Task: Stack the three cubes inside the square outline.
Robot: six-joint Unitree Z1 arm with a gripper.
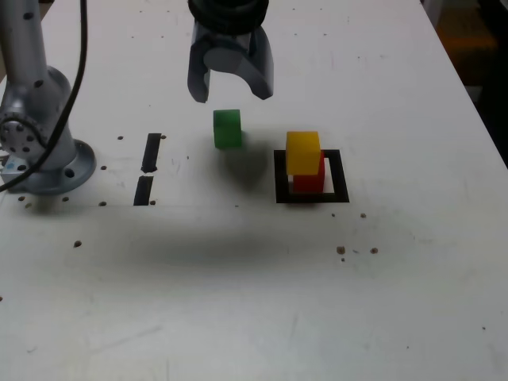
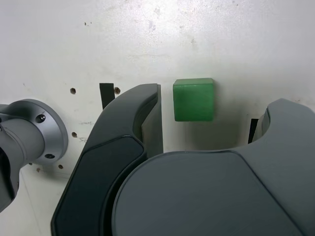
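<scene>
In the exterior view, the gripper [image 1: 232,89] hangs above the table [image 1: 238,302] with its jaws apart, holding nothing. The green cube [image 1: 228,128] sits just below it. To the gripper's right, the yellow cube [image 1: 302,152] rests on the red cube [image 1: 309,181] inside the square outline [image 1: 311,196].

Three small solid-coloured cubes, one green cube [image 1: 227,128], one yellow cube [image 1: 302,152], one red cube [image 1: 309,181], one black tape square outline [image 1: 311,176], two short black tape strips [image 1: 151,152] [image 1: 144,190], one grey arm base [image 1: 44,151]

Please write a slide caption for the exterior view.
Open gripper above green cube; yellow cube on red cube.
</scene>
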